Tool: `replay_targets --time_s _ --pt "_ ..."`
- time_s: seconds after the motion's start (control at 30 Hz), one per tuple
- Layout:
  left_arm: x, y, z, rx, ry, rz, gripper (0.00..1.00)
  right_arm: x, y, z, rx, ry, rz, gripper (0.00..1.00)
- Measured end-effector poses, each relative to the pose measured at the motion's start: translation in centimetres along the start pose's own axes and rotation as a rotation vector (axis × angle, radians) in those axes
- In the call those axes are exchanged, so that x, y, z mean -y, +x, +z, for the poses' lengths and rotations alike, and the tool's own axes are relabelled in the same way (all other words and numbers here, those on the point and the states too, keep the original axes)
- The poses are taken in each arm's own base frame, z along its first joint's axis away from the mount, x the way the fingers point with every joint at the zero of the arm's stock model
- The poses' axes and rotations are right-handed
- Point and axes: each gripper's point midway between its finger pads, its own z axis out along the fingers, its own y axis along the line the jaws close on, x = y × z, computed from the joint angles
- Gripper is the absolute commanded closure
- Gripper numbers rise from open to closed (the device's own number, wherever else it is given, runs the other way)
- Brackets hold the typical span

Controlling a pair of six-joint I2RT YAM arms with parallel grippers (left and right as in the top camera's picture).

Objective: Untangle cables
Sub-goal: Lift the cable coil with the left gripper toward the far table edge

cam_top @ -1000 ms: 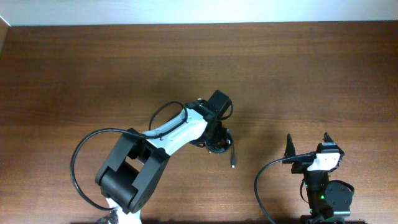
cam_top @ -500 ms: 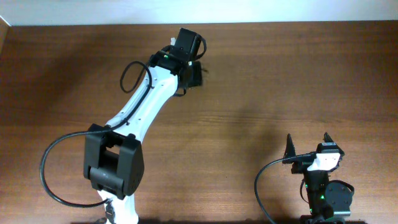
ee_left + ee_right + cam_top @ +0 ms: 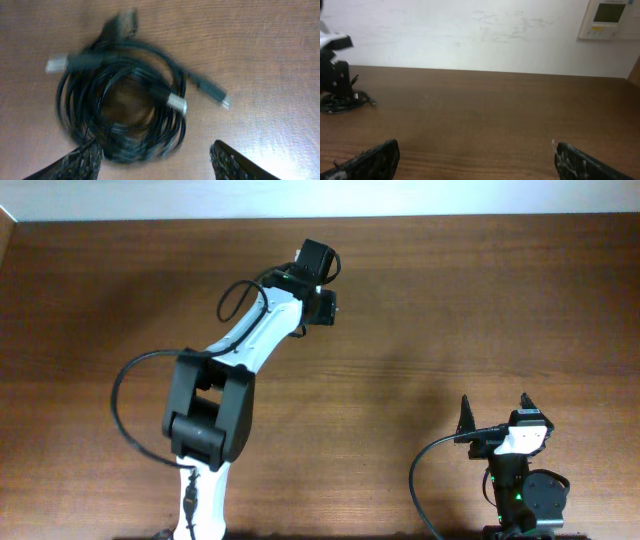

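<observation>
**A:** Status, biggest item first. The table [image 3: 480, 300]?

**B:** Brown wood. It carries both arms and one coil of cord, and I place everything from that coil.

**A:** Arms?

**B:** The left arm [image 3: 250, 340] is stretched out so its wrist sits over the coil. The right arm [image 3: 520, 480] is folded up well apart from the coil, on the robot's right and nearer its base.

**A:** Claws?

**B:** The left gripper [image 3: 156, 165] hangs right above the coil with its fingers spread wide and nothing between them. In the wrist view one finger overlaps the coil's rim; I cannot tell whether it touches. The right gripper [image 3: 472, 155] has its fingers fully apart and empty, and it faces bare table, with the coil off to its left.

**A:** The cables [image 3: 135, 147]?

**B:** They lie flat on the table, wound together into one round coil with the strands stacked on each other. The view is blurred, so I cannot count separate cords.

**A:** Ends?

**B:** Four show.
- A silvery plug [image 3: 176, 104] lies across the coil's right side.
- A pale plug [image 3: 57, 64] juts out at its upper left.
- A black plug [image 3: 215, 95] trails just beside the coil on the right.
- A dark blurred plug [image 3: 125, 20] sits just above it.

**A:** Progress?

**B:** My judgement is that separation has not begun. No cord lies apart from the coil. All of it is left to do: work each cord free of the coil and lay the cords down singly. The overlapping strands could drag each other along.
</observation>
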Motion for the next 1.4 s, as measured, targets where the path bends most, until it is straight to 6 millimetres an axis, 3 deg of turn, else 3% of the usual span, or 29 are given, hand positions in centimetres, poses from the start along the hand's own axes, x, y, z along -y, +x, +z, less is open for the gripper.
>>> replay_targets --time_s 0.1,0.2,0.27,0.3,0.37,0.43,0.57,0.6,0.63,0.83,0.93,0.97,1.07,1.17,1.23,1.27,1.3,1.37,1.4 --pt "0.5 -1.1 0.7 0.047 0.015 0.146 0.38 0.0 0.0 0.0 0.000 0.000 0.000 0.02" --pt "1.0 -0.8 0.7 0.040 0.047 0.280 0.38 0.0 0.0 0.0 0.000 0.000 0.000 0.02" --pt "1.3 -0.6 0.7 0.036 0.061 0.357 0.50 0.0 0.0 0.0 0.000 0.000 0.000 0.02" --pt "1.4 -0.5 0.7 0.033 0.067 0.376 0.51 0.0 0.0 0.0 0.000 0.000 0.000 0.02" --pt "1.4 0.6 0.9 -0.003 0.081 0.397 0.40 0.0 0.0 0.0 0.000 0.000 0.000 0.02" --pt "1.5 2.2 1.3 -0.051 0.103 0.418 0.41 0.0 0.0 0.0 0.000 0.000 0.000 0.02" --pt "1.5 3.4 1.7 -0.079 0.115 0.425 0.69 0.0 0.0 0.0 0.000 0.000 0.000 0.01" --pt "1.5 3.4 1.7 -0.079 0.117 0.428 0.80 0.0 0.0 0.0 0.000 0.000 0.000 0.02" --pt "1.5 3.4 1.7 -0.079 0.119 0.429 1.00 0.0 0.0 0.0 0.000 0.000 0.000 0.01" --pt "1.5 3.5 1.5 -0.092 0.120 0.424 1.00 0.0 0.0 0.0 0.000 0.000 0.000 0.02" --pt "1.8 2.1 0.5 -0.070 0.121 0.380 1.00 0.0 0.0 0.0 0.000 0.000 0.000 0.02" --pt "2.2 1.1 -0.3 -0.044 0.136 0.356 1.00 0.0 0.0 0.0 0.000 0.000 0.000 0.02" --pt "4.7 -2.7 -6.5 0.091 0.288 0.296 1.00 0.0 0.0 0.0 0.000 0.000 0.000 0.02" --pt "6.0 -5.2 -12.9 0.205 0.388 0.240 1.00 0.0 0.0 0.0 0.000 0.000 0.000 0.02" --pt "6.1 -6.2 -15.8 0.257 0.420 0.217 1.00 0.0 0.0 0.0 0.000 0.000 0.000 0.02" --pt "6.2 -6.5 -16.4 0.266 0.429 0.204 0.82 0.0 0.0 0.0 0.000 0.000 0.000 0.02" --pt "6.0 -6.5 -16.3 0.264 0.419 0.196 0.55 0.0 0.0 0.0 0.000 0.000 0.000 0.02" --pt "4.8 -6.8 -15.8 0.270 0.344 0.174 0.38 0.0 0.0 0.0 0.000 0.000 0.000 0.02" --pt "3.3 -7.1 -15.4 0.280 0.250 0.164 0.29 0.0 0.0 0.0 0.000 0.000 0.000 0.02"
